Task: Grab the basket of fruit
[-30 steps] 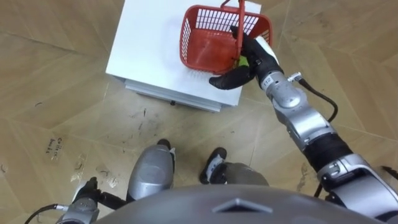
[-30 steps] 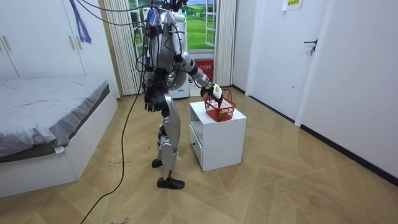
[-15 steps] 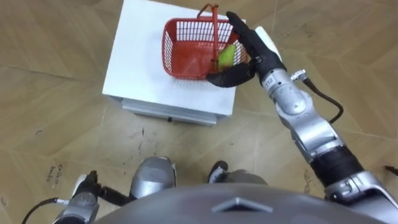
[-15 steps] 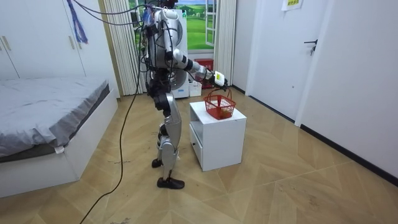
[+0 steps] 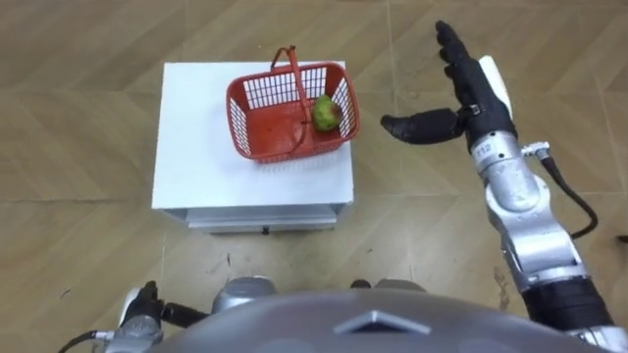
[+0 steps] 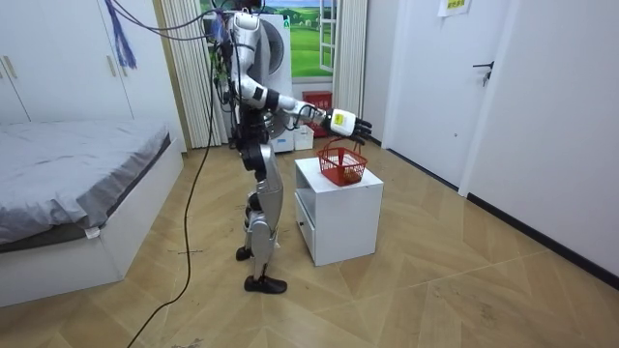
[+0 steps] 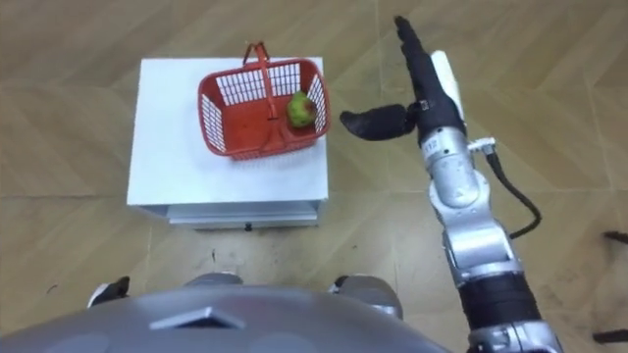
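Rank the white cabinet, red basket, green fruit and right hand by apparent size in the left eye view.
1. white cabinet
2. red basket
3. right hand, fingers open; it is nearer the camera, so its rank against the basket is unsure
4. green fruit

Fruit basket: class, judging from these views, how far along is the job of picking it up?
Done: the robot stands at the white cabinet, facing it. In hand: nothing; the right hand is open, held out to the right of the fruit basket, not touching it. The left hand hangs low. Left: grip the upright handle and lift the basket, which sits on the cabinet holding a green fruit.
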Tool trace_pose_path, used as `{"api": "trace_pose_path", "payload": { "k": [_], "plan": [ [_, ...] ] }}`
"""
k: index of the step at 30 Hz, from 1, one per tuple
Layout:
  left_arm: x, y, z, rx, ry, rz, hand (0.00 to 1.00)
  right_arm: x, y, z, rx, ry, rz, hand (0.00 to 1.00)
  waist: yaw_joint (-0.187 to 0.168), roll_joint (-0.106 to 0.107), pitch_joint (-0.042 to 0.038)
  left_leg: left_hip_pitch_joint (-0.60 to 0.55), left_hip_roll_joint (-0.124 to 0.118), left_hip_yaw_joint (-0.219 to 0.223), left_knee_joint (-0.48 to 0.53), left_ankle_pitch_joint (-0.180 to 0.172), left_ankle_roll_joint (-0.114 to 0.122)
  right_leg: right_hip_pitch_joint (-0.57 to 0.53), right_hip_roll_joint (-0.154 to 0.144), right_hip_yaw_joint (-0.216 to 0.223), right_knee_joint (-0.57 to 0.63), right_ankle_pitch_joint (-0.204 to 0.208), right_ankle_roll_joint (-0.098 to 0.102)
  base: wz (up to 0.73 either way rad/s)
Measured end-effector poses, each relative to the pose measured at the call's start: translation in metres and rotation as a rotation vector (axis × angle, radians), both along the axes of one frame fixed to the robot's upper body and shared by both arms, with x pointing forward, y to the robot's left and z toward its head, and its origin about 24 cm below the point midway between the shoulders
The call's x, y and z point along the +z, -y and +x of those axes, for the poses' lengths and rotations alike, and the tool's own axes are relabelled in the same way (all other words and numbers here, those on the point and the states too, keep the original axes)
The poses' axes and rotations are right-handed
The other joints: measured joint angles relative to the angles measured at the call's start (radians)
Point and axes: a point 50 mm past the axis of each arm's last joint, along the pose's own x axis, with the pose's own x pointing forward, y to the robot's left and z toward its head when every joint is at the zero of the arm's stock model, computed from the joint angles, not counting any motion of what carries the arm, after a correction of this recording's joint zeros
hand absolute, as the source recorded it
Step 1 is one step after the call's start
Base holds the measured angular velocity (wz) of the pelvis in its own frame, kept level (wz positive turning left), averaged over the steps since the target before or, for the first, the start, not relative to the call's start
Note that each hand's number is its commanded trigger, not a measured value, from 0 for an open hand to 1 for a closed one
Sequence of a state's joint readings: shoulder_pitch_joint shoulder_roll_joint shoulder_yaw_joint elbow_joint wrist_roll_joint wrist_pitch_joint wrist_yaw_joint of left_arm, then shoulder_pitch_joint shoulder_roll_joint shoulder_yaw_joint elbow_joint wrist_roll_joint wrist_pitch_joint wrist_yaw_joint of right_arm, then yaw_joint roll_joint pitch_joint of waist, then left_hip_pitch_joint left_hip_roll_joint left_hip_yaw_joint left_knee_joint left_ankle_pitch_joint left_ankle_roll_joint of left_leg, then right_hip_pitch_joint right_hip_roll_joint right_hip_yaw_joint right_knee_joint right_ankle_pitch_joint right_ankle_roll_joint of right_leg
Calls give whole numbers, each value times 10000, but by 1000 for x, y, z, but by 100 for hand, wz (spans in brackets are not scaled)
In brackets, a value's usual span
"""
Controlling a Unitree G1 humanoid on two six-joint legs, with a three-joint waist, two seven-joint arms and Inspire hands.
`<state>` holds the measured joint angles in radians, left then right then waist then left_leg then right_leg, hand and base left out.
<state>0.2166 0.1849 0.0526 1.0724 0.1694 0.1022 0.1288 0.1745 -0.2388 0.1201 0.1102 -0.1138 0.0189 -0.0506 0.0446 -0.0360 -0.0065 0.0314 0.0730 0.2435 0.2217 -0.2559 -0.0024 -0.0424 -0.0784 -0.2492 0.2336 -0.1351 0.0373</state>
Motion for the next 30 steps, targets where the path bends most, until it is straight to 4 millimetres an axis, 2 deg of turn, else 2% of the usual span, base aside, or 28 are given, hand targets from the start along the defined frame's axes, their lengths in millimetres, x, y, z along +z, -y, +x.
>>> {"api": "trace_pose_path", "payload": {
  "k": [1, 5, 8, 10, 11, 13, 14, 16, 20, 21, 24, 30],
  "plan": [
    [0, -1, 0, 46, 24, 16, 0, -3, 4, -4, -63, -159, -221, 0, -134, -9, 5, 17, 4, -16, -12, 0, -1, 29, 1, -26, -3, -1, 2, 4],
    [4, -4, 0, -10, 268, 204, 0, -20, 23, -22, -568, -998, -1055, 0, -218, -97, 34, 76, 3, 17, -93, 0, 0, 49, 0, -27, 18, -8, 11, 0],
    [6, -7, -6, -11, 267, 464, 0, -44, 39, -45, -1213, -2266, -1358, 0, -251, -151, 49, 235, 12, 30, -113, 0, -1, 174, 23, -18, -15, -8, 11, 0],
    [6, -10, -12, -31, 85, 615, 0, -72, 54, -73, -1876, -3809, -1613, 0, -333, -159, 53, 432, 1, -29, -201, -1, -2, 482, 45, -83, -239, -13, 19, 11],
    [6, -11, -13, -66, 42, 671, 0, -79, 58, -82, -2056, -4273, -1678, 0, -320, -161, 52, 490, -2, -31, -243, -1, -2, 542, 47, -109, -263, -22, 34, 10],
    [7, -14, -19, 52, -138, 810, 0, -100, 69, -113, -2574, -5838, -1955, 0, -279, -122, 49, 538, -2, -30, -297, -2, -7, 594, 54, -128, -311, -46, 71, 0],
    [7, -14, -20, 121, -173, 822, 0, -104, 71, -121, -2651, -6218, -2055, 0, -274, -107, 50, 538, 2, -31, -299, 0, -9, 593, 61, -130, -316, -46, 71, 0],
    [7, -15, -22, 262, -195, 883, 0, -119, 76, -152, -2813, -7694, -2358, 0, -244, -78, 32, 551, 10, -78, -301, 2, -13, 630, 71, -160, -346, -50, 75, 4],
    [6, -12, -24, 79, -411, 911, 0, -133, 74, -188, -2722, -9637, -2443, 0, -172, -67, 83, 840, -11, -105, -352, 7, -22, 974, 80, -116, -490, -83, 113, 2],
    [6, -12, -25, 25, -511, 927, 0, -137, 70, -196, -2722, -10171, -2294, 0, -151, -121, 53, 868, -21, -106, -351, 7, -24, 1000, 77, -89, -479, -123, 120, 0],
    [4, -5, -27, 77, -715, 884, 0, -144, 59, -207, -2675, -11248, -1875, 0, -150, -128, 71, 982, -15, -117, -397, 4, -48, 1119, 85, -124, -472, -134, 110, 1],
    [1, 1, -24, 149, -958, 766, 0, -149, 47, -222, -2778, -12550, -1239, 0, -150, -144, 77, 1085, -5, -483, -345, 24, -94, 1432, 61, -550, -483, -163, 66, 16]
  ]
}}
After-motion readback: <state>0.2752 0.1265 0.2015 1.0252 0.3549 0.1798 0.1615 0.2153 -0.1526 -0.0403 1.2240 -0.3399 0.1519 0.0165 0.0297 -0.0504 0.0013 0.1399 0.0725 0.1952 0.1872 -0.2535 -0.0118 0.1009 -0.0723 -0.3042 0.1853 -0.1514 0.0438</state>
